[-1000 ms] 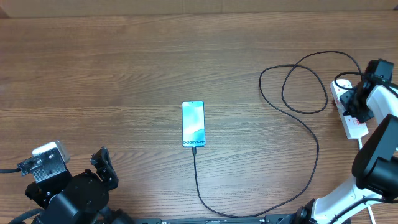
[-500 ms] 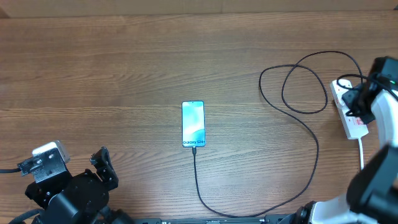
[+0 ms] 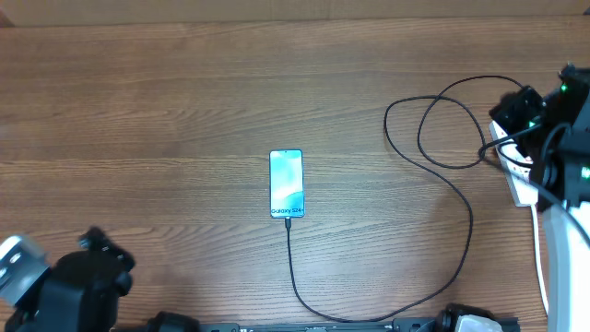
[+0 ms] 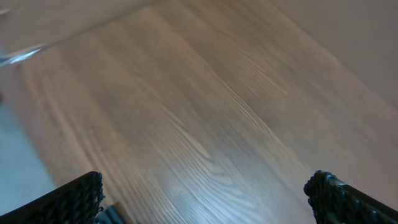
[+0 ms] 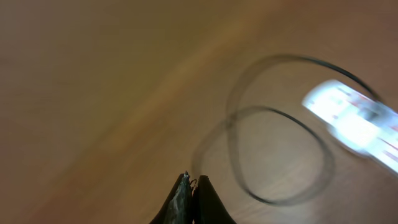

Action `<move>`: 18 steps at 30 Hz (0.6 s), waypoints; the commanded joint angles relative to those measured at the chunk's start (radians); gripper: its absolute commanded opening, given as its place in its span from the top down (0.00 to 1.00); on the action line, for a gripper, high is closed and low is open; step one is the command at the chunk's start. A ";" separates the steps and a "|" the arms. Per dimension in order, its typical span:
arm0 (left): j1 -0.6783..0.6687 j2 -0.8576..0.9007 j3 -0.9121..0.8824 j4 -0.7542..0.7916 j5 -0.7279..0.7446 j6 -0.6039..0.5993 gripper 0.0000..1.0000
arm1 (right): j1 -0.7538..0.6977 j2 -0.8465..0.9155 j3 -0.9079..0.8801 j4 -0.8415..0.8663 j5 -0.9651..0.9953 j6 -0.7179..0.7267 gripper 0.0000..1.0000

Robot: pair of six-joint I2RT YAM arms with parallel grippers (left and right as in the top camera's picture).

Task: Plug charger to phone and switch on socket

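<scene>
Right claw (image 5: 189,182) is pinched closed and empty; the socket (image 5: 351,121) lies ahead and to its right, blurred, long axis diagonal in the wrist view. Left claw (image 4: 205,190) is spread wide, empty, at the bench (image 3: 138,111) near-left corner, so the right arm is far nearer the switch. Phone (image 3: 287,183) is mid-bench, and the charger (image 3: 472,221) tip at its near edge looks plugged in.

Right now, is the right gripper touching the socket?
Apart. The right wrist view shows the right gripper shut, with bare table and a loop of the charger between its fingertips and the blurred socket.
</scene>
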State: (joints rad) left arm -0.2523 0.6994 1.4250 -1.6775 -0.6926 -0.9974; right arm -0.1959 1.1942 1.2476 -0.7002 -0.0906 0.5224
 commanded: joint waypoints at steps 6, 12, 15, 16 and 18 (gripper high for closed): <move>0.135 -0.238 -0.004 -0.002 -0.013 -0.028 0.00 | 0.098 -0.199 0.003 0.113 -0.016 -0.003 0.96; 0.135 -0.430 -0.004 -0.002 -0.013 -0.027 0.00 | 0.098 -0.254 0.003 0.112 -0.017 -0.003 0.96; 0.136 -0.511 -0.004 -0.002 -0.013 -0.027 0.00 | 0.098 -0.272 0.003 0.116 -0.045 -0.004 0.96; 0.136 -0.538 -0.004 -0.002 -0.013 -0.027 0.00 | 0.098 -0.278 0.003 0.117 -0.063 -0.004 0.96; 0.136 -0.586 -0.004 -0.002 -0.013 -0.027 0.00 | 0.098 -0.290 0.003 0.124 -0.092 -0.006 0.96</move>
State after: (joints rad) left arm -0.1234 0.1699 1.4246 -1.6798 -0.6930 -1.0042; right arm -0.1028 0.9321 1.2476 -0.5900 -0.1341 0.5228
